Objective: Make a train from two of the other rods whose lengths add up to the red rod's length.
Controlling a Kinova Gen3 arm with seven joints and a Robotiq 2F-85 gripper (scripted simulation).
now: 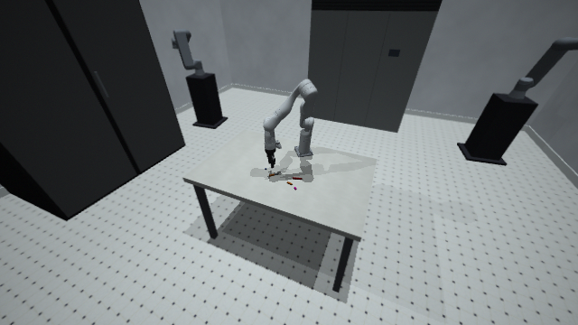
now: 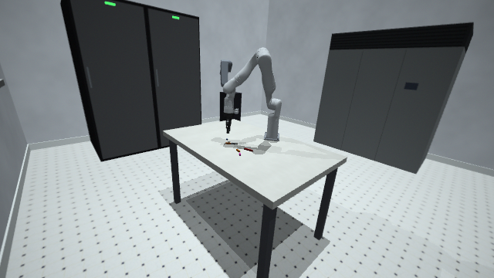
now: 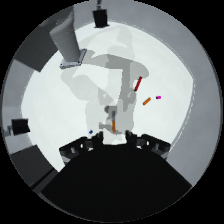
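Starting at the left of your wrist view, there's a tiny blue rod (image 3: 91, 132) lying on the table (image 3: 45, 100) just off the left finger (image 3: 80, 147) of the gripper (image 3: 114, 142). Go right and you hit the bit that matters: an orange rod (image 3: 114, 125) lies flat on the table straight ahead of the gripper, running away from the camera, with a grey rod (image 3: 110, 109) at its far end. They look lined up end to end, but I can't tell from this view whether they actually touch. The gripper is released, fingers spread apart, nothing between them, and both rods sit on the table rather than in the hand.

Keep going right and you'll see the red rod (image 3: 138, 83) lying at a slant, well apart from that pair. Then a second orange rod (image 3: 146, 101), also slanted, and just beyond it a little magenta rod (image 3: 159, 97). Those three are spread out and not touching each other.

In the top view the gripper (image 1: 272, 165) hangs just above the orange-and-grey pair (image 1: 274, 173), with the red rod (image 1: 296, 178) off to the right. The exterior view shows the gripper (image 2: 228, 131) up off the tabletop, fingers pointing straight down.
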